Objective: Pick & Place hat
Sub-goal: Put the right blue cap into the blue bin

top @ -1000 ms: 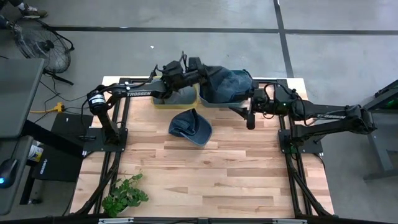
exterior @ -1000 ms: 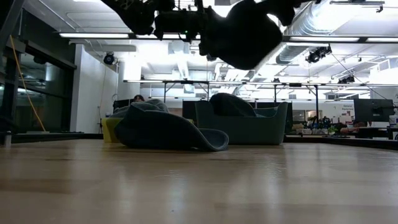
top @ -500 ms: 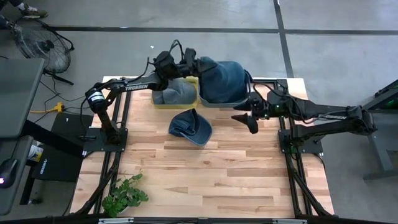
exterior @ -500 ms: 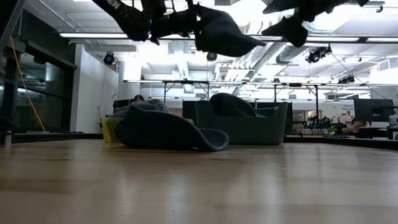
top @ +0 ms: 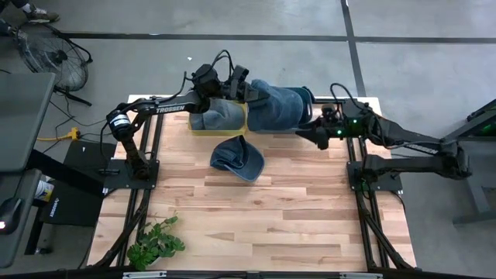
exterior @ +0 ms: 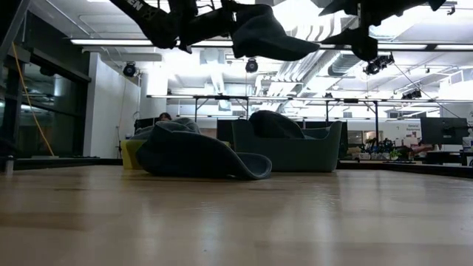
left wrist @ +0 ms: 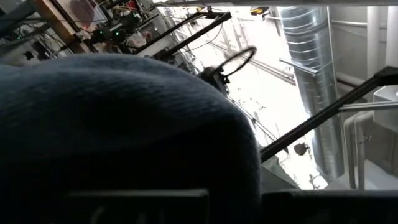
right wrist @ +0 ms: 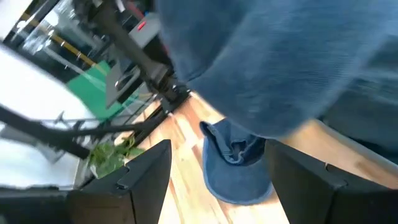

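Denim-blue soft fabric hat (top: 275,107) is hanging in the air at the far edge of the table, pinched by the left gripper (top: 242,87), whose fingers are closing tight on its cloth near one edge. In the left wrist view the same cloth (left wrist: 124,137) is filling the space directly ahead of those fingers. The right gripper (top: 316,133) is hovering just beside the hat's other end, its fingers (right wrist: 146,171) standing wide apart and gripping nothing; past them the right wrist view is showing the lifted hat overhead and a second blue brimmed hat (right wrist: 236,168) lying on the pale wooden table (top: 271,217) farther out. That second hat (top: 237,157) is resting well apart from both sets of fingers, nearer the table's middle. A yellow bin (top: 217,124) holding grey-blue hats is sitting beneath the left gripper, and a green bin (exterior: 295,151) is standing beside it, under the lifted hat.

Judging by how it is drooping, the hat is light, limp and easily creased, not fragile; it is likely sagging and swinging from a single pinch. Taking hold at the thicker brim or a seam looks safest, since loose crown fabric could be slipping out.
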Tool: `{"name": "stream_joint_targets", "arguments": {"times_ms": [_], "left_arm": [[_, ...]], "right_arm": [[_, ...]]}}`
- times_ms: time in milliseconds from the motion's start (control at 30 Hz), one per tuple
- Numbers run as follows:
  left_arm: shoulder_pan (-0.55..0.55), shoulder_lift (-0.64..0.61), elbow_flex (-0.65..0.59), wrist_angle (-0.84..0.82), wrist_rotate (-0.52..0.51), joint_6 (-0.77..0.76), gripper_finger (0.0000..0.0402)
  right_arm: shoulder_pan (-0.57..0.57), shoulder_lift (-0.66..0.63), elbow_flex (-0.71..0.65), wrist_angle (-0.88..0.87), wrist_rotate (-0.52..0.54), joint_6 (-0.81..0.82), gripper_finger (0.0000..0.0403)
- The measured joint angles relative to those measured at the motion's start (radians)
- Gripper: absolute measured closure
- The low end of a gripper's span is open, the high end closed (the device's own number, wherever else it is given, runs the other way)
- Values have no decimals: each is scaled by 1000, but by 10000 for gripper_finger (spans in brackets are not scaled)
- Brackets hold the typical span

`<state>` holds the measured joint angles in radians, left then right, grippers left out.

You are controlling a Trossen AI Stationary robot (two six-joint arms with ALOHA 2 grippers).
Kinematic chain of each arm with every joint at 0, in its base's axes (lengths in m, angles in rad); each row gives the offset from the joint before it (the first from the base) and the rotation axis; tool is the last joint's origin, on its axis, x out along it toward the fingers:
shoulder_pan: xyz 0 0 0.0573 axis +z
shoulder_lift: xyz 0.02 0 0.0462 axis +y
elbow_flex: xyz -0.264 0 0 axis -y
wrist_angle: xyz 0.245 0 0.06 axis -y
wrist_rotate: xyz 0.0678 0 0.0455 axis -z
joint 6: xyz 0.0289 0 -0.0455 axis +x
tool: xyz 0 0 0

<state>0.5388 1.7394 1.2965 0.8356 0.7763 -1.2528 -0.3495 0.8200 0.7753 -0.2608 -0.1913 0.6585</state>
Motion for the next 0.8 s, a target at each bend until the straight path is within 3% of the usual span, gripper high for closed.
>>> {"name": "stream_joint_targets", "arguments": {"times_ms": [267, 800], "left_arm": [[-2, 0, 0, 0, 29, 42, 401], [-3, 0, 0, 1, 61, 69, 401]], "right_arm": [[-107, -51, 0, -103, -24, 119, 151], [-240, 27, 0, -7, -108, 124, 151]]}}
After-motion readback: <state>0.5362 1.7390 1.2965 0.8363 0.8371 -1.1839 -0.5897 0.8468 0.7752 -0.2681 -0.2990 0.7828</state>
